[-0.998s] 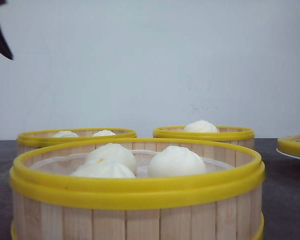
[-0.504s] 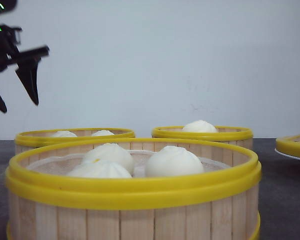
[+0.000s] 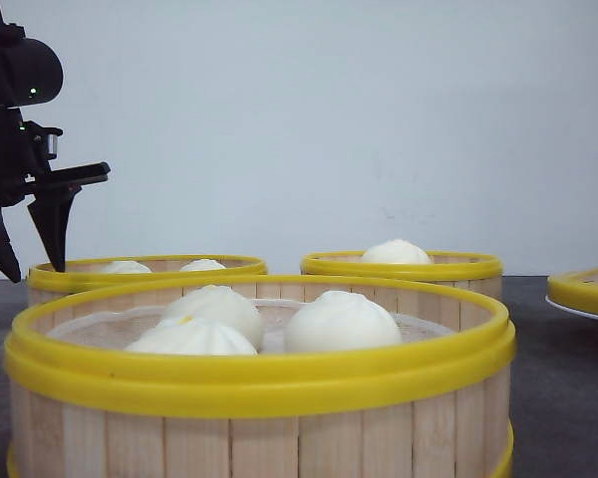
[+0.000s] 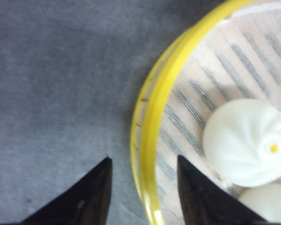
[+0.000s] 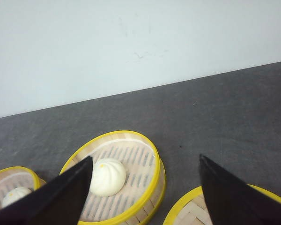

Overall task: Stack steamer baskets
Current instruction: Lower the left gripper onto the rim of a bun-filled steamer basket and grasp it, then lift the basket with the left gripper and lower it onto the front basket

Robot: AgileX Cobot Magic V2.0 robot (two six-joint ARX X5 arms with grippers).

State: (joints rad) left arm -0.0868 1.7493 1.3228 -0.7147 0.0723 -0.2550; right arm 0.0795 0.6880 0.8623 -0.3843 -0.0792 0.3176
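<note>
Steamer baskets (image 3: 259, 373), buns (image 3: 341, 321) inside, left hand (image 3: 28, 239) above

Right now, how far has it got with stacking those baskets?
Nothing is stacked yet: the near steamer basket, the back-left steamer basket and the back-right steamer basket each stand alone with buns inside. In hand: the open left gripper straddles the back-left basket's yellow rim. The right gripper holds nothing. All the stacking remains.
</note>
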